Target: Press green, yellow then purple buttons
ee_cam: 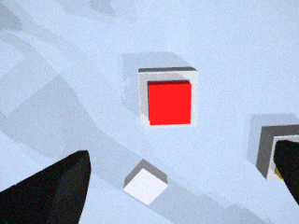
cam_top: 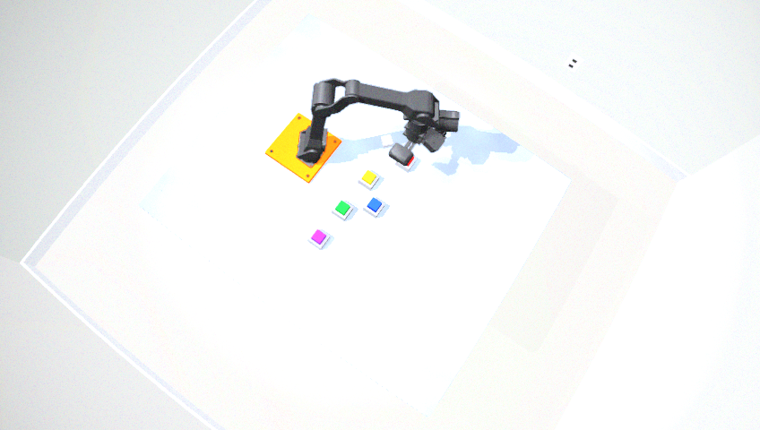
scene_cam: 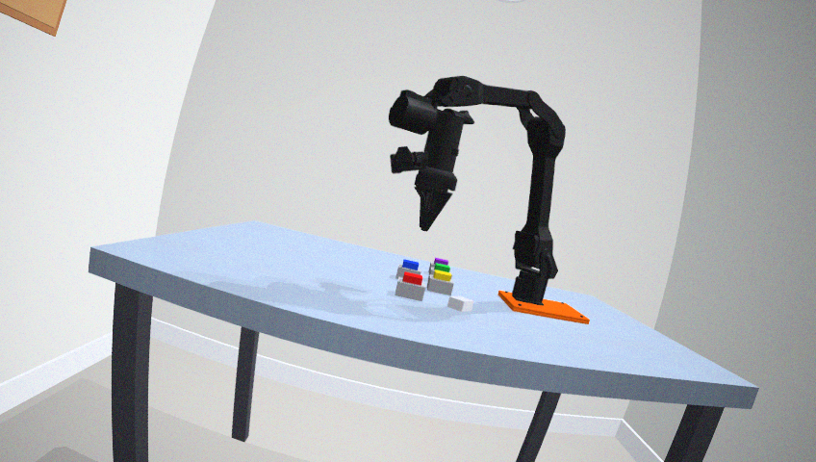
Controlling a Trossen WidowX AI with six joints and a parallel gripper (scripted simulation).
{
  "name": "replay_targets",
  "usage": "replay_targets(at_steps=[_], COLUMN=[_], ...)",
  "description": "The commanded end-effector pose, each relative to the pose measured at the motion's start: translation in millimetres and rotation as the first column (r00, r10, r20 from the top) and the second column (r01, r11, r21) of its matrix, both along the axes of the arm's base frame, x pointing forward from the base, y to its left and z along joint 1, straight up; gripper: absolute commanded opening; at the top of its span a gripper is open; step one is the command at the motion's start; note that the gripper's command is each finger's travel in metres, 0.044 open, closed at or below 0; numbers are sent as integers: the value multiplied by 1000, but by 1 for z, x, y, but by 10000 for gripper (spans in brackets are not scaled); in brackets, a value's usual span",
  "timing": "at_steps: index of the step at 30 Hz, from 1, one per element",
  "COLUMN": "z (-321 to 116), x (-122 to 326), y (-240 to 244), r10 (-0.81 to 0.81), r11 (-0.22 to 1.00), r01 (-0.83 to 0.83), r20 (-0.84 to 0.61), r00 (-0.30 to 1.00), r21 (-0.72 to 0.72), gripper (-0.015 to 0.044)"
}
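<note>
Tapered black tool [cam_top: 410, 144] [scene_cam: 424, 228] [ee_cam: 185, 156], fingers spread wide, hangs above a glossy square red button [scene_cam: 412, 278] [ee_cam: 169, 103] and smooth white block [cam_top: 387, 141] [scene_cam: 460, 303] [ee_cam: 146, 186].

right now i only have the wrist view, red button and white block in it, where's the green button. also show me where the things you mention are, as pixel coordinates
Observer: The top view shows the green button [cam_top: 342, 208] [scene_cam: 442, 268] between the yellow button [cam_top: 368, 177] [scene_cam: 443, 275] [ee_cam: 278, 174] and the purple button [cam_top: 318, 236] [scene_cam: 441, 261].
Operator: and is the tool touching the red button
Observer: No, the exterior view shows a gap below the tool [cam_top: 417, 146] [scene_cam: 424, 228] [ee_cam: 185, 156], above the red button [scene_cam: 412, 278] [ee_cam: 169, 104].
</note>
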State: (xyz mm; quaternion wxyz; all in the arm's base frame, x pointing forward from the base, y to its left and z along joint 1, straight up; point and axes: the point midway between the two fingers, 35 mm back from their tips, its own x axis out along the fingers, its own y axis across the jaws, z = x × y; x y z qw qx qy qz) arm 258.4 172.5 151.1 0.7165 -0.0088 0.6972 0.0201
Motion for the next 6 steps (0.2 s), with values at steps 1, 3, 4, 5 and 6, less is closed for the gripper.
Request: replay_targets(at_steps=[1, 3, 4, 5, 6], z=[6, 6, 6, 6, 6], x=[-24, -24, -24, -24, -24], y=[36, 36, 36, 36, 36], r10=[-8, -8, -8, -8, -8], r11=[1000, 1000, 1000, 1000, 1000], r01=[8, 8, 8, 8, 8], r20=[-6, -6, -6, -6, -6], r00=[1000, 1000, 1000, 1000, 1000], r21=[3, 3, 3, 3, 3], gripper=[400, 400, 400, 400, 400])
